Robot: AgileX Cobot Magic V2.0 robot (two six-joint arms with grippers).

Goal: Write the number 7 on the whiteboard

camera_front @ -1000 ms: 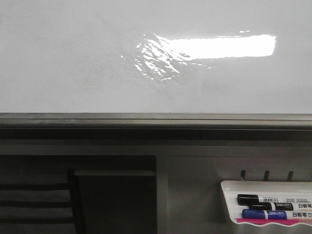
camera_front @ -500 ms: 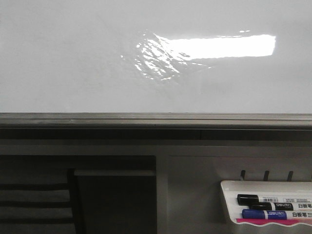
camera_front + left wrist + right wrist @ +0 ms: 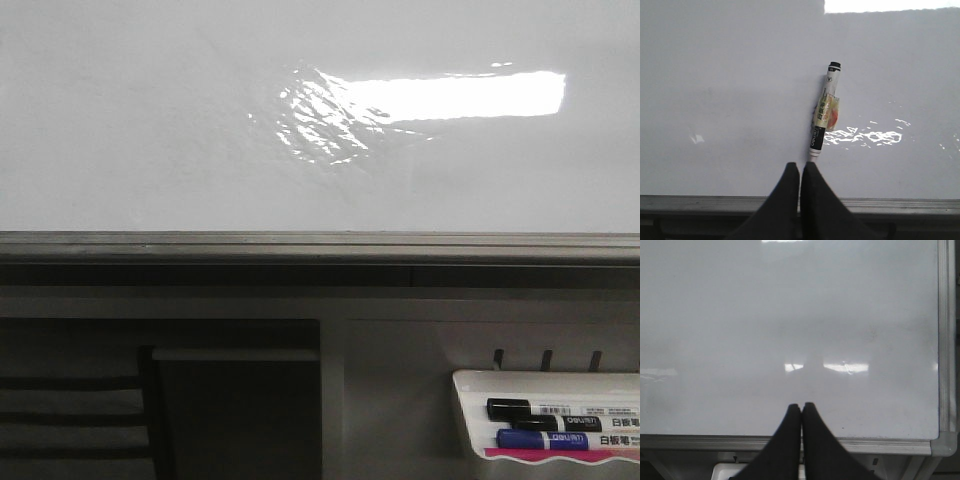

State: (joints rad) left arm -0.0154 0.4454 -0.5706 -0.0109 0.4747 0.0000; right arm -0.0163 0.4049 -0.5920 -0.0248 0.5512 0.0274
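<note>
Front view: the large glossy white whiteboard [image 3: 150, 130] fills the upper half, a bright rectangular glare right of centre, its grey metal rail below; a white marker tray [image 3: 470, 415] sits at lower right. No drawn 7 is visible on it. Left wrist view: the left end effector [image 3: 800, 172], fingers pressed together, sits just beside a black-and-white marker [image 3: 823, 112] lying on the board. Right wrist view: the right end effector [image 3: 801, 412] is likewise pressed together over the board's near edge.
</note>
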